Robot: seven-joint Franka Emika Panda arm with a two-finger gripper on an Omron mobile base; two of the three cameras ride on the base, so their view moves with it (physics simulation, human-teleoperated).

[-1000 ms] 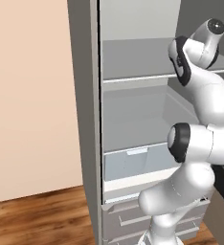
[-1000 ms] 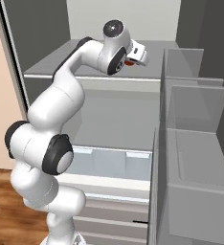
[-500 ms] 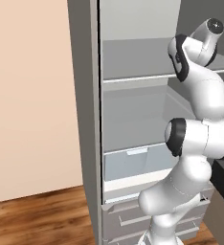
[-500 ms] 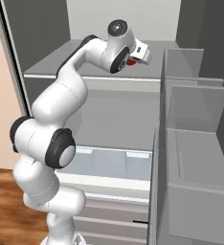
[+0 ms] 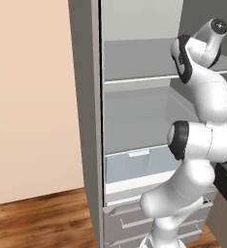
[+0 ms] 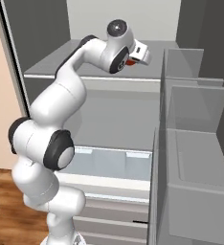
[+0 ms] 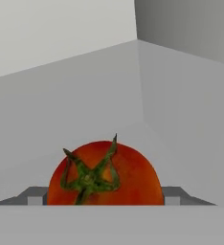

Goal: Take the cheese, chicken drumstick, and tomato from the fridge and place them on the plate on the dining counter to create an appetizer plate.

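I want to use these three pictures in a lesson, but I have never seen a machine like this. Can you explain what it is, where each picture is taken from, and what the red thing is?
This is a white robot arm on a rolling base, reaching into an open grey fridge. Everything is computer-rendered. Two pictures come from cameras on the base, behind the arm to its left and right. The third comes from a camera on the hand, looking along its gripper. The red thing is a tomato with a green stem, sitting on a grey fridge shelf. It sits between the two finger tips, one on each side; whether they are already squeezing it cannot be told.
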